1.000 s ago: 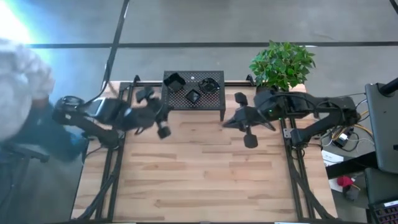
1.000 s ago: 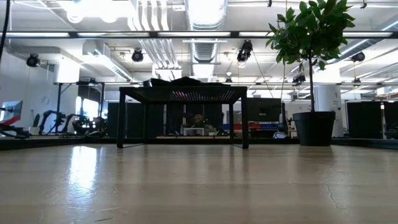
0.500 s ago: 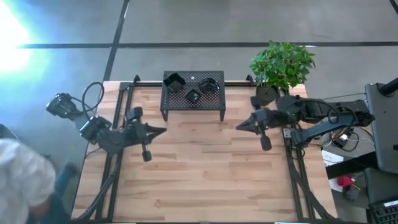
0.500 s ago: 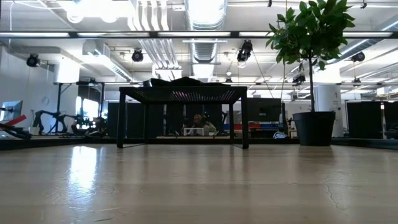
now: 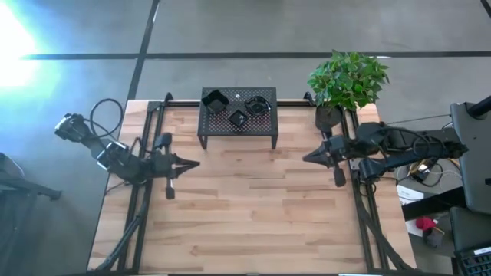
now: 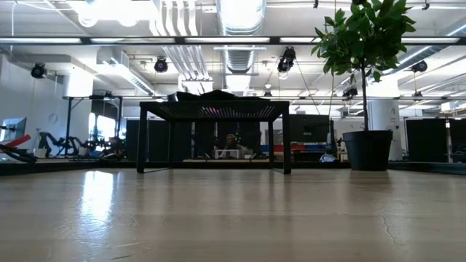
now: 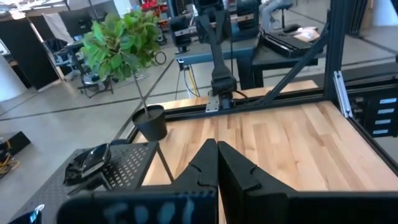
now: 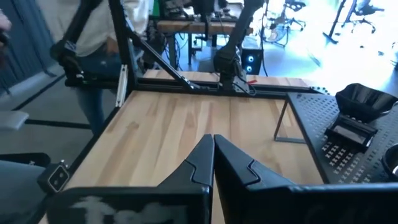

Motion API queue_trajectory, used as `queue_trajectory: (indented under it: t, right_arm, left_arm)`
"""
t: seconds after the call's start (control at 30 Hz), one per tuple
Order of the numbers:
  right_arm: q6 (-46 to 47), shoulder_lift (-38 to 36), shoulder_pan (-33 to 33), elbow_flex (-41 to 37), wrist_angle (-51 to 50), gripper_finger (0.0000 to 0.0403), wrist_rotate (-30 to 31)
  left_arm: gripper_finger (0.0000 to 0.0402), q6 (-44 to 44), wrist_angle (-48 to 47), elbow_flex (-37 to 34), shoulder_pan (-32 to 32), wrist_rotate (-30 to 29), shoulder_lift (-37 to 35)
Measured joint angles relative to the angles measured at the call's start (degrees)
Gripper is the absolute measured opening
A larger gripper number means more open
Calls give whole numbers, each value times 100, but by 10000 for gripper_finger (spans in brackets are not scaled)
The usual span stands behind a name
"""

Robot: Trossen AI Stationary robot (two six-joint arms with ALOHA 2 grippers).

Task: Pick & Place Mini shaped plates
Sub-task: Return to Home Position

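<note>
Three mini shaped plates, small glossy black dishes, rest on top of the black perforated stand at the table's far middle. The right wrist view shows all three, the left wrist view two. My left gripper hangs over the table's left side, shut and holding nothing, pointing toward the right. My right gripper hangs over the right side, shut and holding nothing, pointing toward the left. Both are well short of the stand.
A leafy plant in a black pot stands at the far right corner, just right of the stand. The stand's legs rest on the wooden table. A person stands beyond the table's left side.
Both grippers have drawn back from the stand, the left toward the table's left edge, the right toward the right edge, each sinking a little and tipping up toward level. Both stayed shut. A person at the far left of the high view has gone out of it.
</note>
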Motion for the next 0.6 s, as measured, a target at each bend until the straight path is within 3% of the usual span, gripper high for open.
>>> queue_trajectory:
  t: [0.6]
  right_arm:
    - [230, -1303, 0, -1592, 1070, 8, -90]
  left_arm:
    - [0, -23, 498, -1737, 4, 33, -2121]
